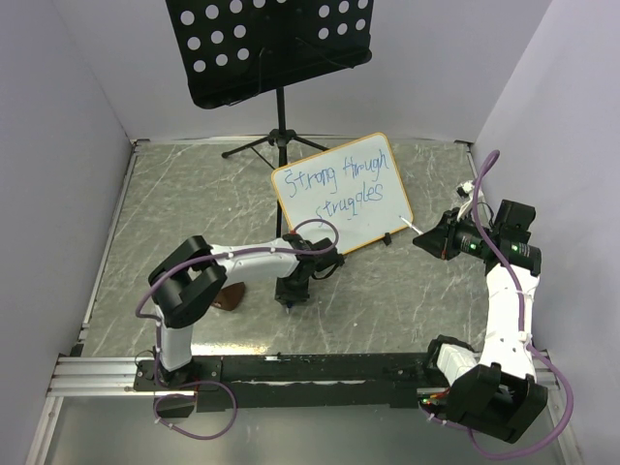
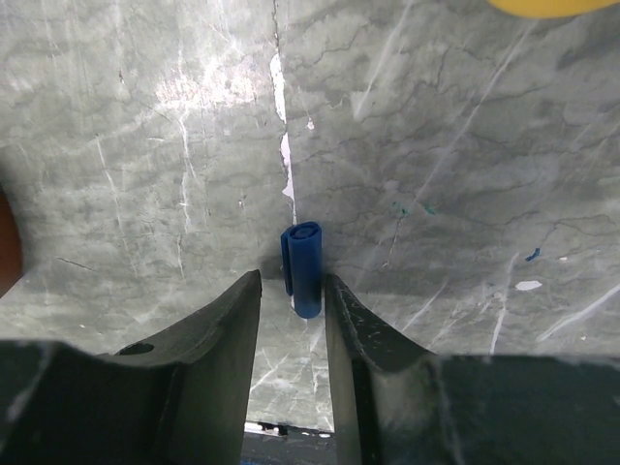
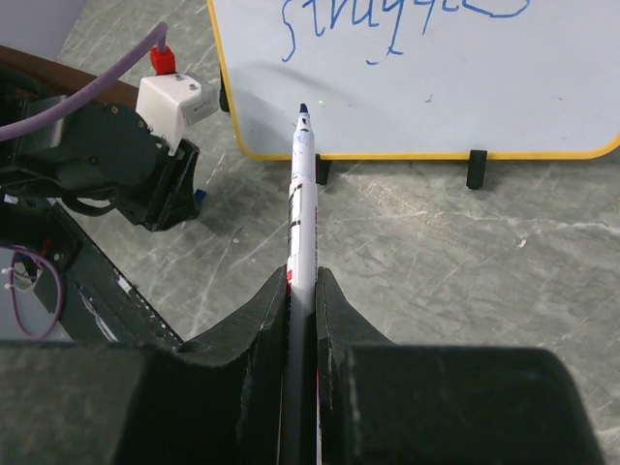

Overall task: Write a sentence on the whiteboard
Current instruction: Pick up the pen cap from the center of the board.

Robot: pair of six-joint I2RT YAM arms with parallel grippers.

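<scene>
Right gripper [image 3: 302, 279]: black tapered jaws clenched on white marker [image 3: 302, 184]. Slim barrel, dark tip bare, aimed at whiteboard's lower frame.
Left gripper [image 2: 293, 283]: jaws parted, small blue cylindrical cap [image 2: 303, 266] between tips, gap on one side.
Table [image 2: 436, 145]: grey, veined, marble-look.
Whiteboard [image 1: 368, 221]: mid-table, propped, rounded corners, orange frame.
Sentence [image 1: 334, 189]: blue, two lines, letters faint.
Perforated black music stand [image 1: 271, 44]: behind, top cut off.

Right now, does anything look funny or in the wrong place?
The blue cap is off the marker. It sits between the left gripper's fingers, down by the table, while the right gripper holds the marker with its tip bare. The whiteboard stands at a slant.
</scene>
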